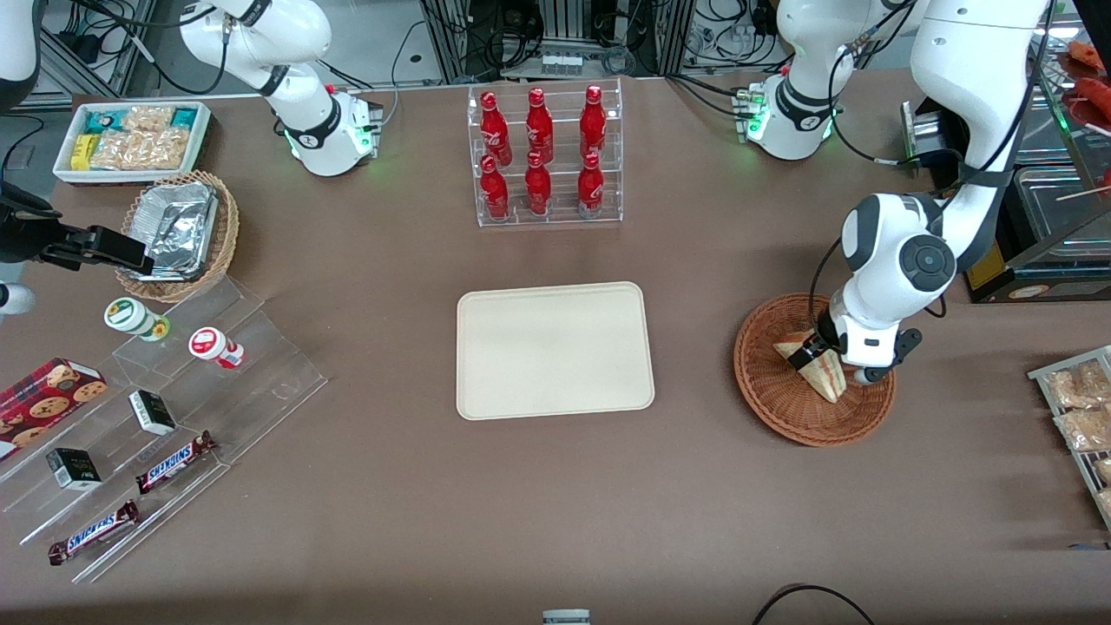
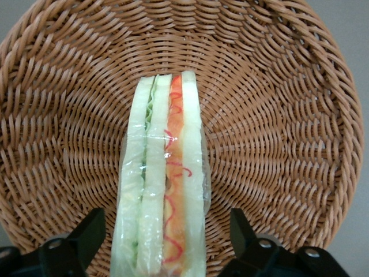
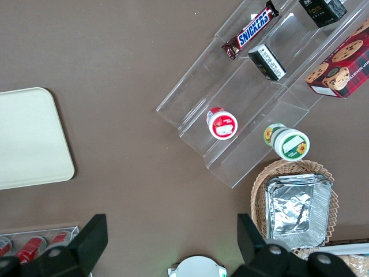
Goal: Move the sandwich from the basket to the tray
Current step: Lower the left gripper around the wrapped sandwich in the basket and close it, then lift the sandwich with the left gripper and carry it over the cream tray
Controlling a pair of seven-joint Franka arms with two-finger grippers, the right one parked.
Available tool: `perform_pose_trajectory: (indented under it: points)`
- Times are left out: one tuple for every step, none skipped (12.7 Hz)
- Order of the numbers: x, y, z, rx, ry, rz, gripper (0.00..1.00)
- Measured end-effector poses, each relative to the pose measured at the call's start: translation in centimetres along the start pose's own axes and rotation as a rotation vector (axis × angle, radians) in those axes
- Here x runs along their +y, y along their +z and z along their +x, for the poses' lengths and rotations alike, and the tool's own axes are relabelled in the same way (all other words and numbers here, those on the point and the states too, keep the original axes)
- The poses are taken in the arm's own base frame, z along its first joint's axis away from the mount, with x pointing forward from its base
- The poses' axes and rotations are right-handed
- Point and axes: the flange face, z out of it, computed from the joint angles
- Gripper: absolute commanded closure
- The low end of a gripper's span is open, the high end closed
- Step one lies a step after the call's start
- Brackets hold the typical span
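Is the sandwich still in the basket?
Yes. The sandwich lies in the basket, between the open gripper's fingers. The tray is bare.

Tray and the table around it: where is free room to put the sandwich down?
The whole tray is bare. The end effector, open, straddles the sandwich in the basket. Open tabletop separates basket and tray; the bottle rack is crowded.

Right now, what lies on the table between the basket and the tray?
Nothing: the front view shows only bare brown tabletop between the basket and the tray. The open gripper straddles the sandwich inside the basket.
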Motion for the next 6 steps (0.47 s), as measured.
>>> perform_pose_trajectory:
  points:
    - [0.0,0.0,0.0,0.000,-0.002,0.000,1.00]
    - [0.0,-0.1,0.0,0.001,-0.002,0.000,1.00]
    - [0.0,-0.2,0.0,0.001,0.003,0.004,1.00]
    - [0.0,-0.5,-0.1,0.005,0.026,0.024,1.00]
    - [0.1,-1.0,-0.2,0.012,0.056,0.051,1.00]
    - [0.4,-1.7,-0.3,0.018,0.083,0.069,1.00]
